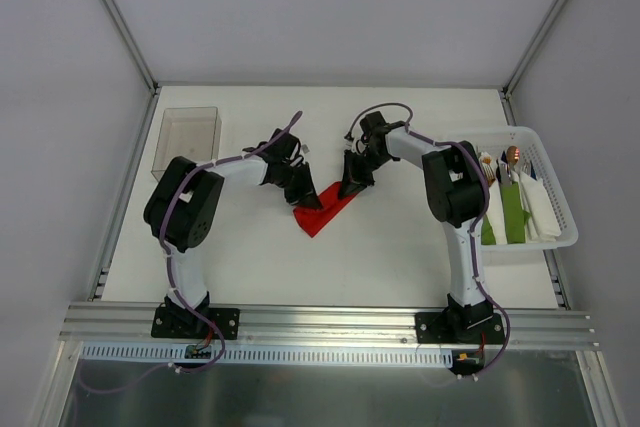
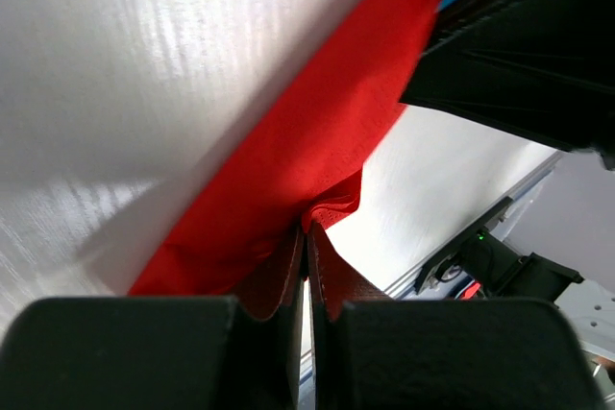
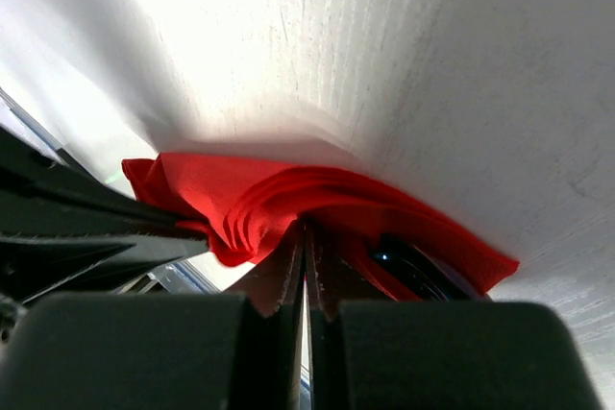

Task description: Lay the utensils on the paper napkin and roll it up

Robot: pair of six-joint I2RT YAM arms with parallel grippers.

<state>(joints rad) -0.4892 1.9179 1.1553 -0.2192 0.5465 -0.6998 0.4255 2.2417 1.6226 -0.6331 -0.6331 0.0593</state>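
The red napkin (image 1: pixel 316 217) is lying bunched up in the middle of the worktop (image 1: pixel 400 247), one pointed corner sticking out toward the near edge. Both arms are leaning in over it from either side. The left fingers (image 2: pixel 284 274) are squeezing together right on the napkin's edge, with the paper wrinkling into the pinch. Same deal on the other side: the right fingers (image 3: pixel 284 271) are clamping tight on a wad of folds, and the napkin is humping up in pleats just past their tips. Something dark and shiny (image 3: pixel 408 261) is peeking out of a fold over there, but I can't tell what it is.

Off to the right, a white basket (image 1: pixel 560 237) is sitting on the worktop, holding green napkin bundles (image 1: pixel 513 212), white napkins (image 1: pixel 542 209) and a copper-headed utensil (image 1: pixel 512 156). Further back on the left, a clear plastic box (image 1: pixel 188 139) is sitting well apart from everything.
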